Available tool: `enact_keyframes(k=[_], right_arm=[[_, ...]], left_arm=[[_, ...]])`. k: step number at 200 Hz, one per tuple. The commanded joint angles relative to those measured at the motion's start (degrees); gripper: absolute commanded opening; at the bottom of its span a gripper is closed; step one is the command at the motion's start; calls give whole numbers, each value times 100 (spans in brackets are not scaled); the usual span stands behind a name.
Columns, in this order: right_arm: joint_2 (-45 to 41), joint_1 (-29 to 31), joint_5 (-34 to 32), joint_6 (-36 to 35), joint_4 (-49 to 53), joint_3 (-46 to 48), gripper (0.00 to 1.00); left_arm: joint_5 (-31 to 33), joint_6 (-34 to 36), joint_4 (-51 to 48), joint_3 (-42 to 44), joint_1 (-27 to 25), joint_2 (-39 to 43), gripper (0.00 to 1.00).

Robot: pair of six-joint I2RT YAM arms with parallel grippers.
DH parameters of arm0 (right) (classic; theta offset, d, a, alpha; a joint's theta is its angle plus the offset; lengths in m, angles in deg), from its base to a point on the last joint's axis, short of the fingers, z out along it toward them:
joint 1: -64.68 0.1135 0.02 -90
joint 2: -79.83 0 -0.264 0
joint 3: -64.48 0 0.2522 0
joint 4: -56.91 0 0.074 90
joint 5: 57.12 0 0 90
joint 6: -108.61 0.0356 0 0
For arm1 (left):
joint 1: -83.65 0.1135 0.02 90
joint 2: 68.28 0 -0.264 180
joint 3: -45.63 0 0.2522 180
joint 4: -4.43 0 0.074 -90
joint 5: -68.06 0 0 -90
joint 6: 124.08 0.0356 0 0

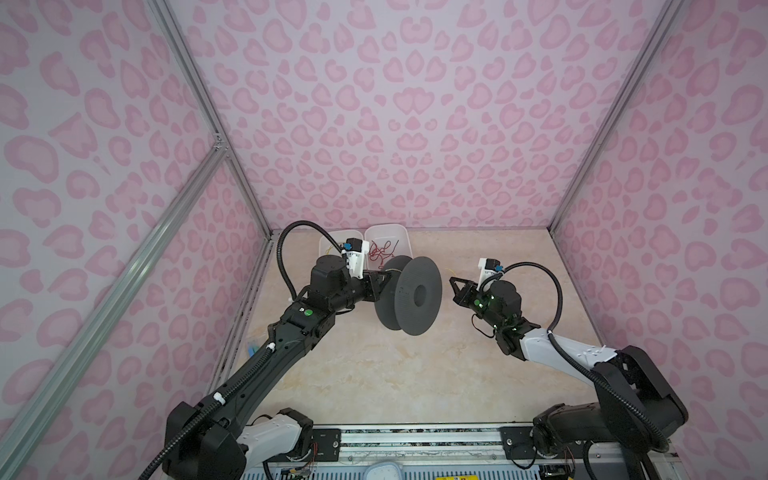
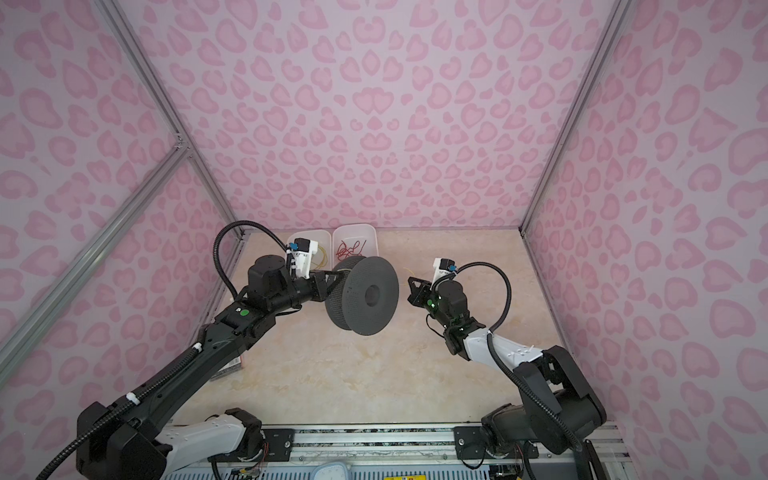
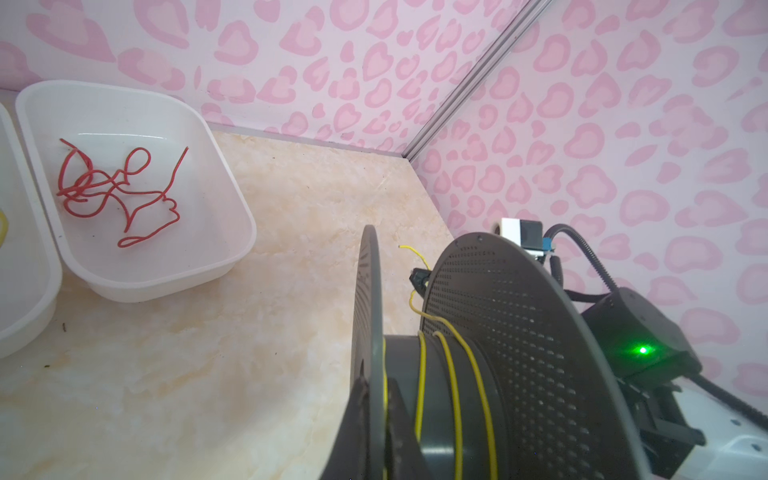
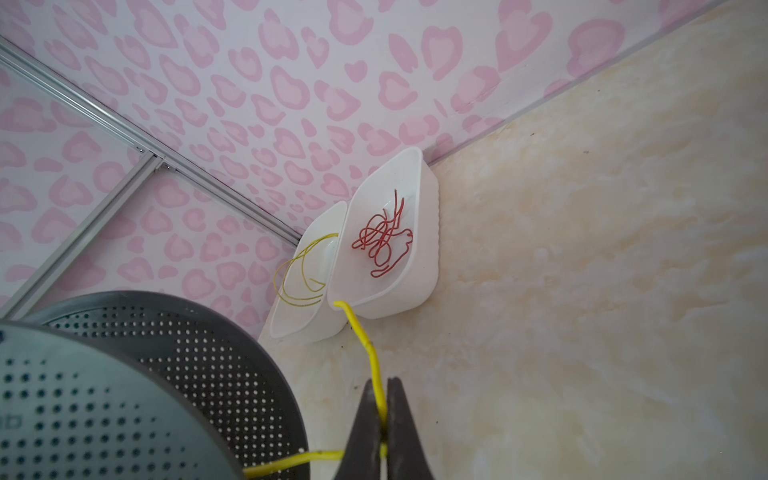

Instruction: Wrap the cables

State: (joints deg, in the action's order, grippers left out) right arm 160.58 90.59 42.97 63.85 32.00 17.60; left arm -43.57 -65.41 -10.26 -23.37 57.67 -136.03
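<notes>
Pink heart-patterned walls (image 1: 415, 104), aluminium frame struts (image 1: 124, 276), cream marble-look tabletop (image 1: 415, 374), soft even light

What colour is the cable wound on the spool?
Yellow; the cable shows best in the left wrist view.

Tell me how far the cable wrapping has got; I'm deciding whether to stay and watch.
Not done yet: a few turns of yellow cable sit on the spool core. In hand: the left end effector clamps the spool's flange, the right end effector pinches the cable's short tail. Left: loose yellow loops and a red cable in their trays.
</notes>
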Motion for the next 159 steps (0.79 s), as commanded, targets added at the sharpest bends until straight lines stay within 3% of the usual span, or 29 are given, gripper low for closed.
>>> enact_keyframes(k=[1,119,159], right_arm=[[156,83,-587,206,101,186,0],[960,1090,-107,1668,-1816,699,0],[1011,1428,98,1621,-2482,694,0]], left_arm=[[-147,-530,1506,-206,56,-49,4],[401,-1197,2797,-346,99,-692,4],[423,-1418,3085,-294,97,-978,4]])
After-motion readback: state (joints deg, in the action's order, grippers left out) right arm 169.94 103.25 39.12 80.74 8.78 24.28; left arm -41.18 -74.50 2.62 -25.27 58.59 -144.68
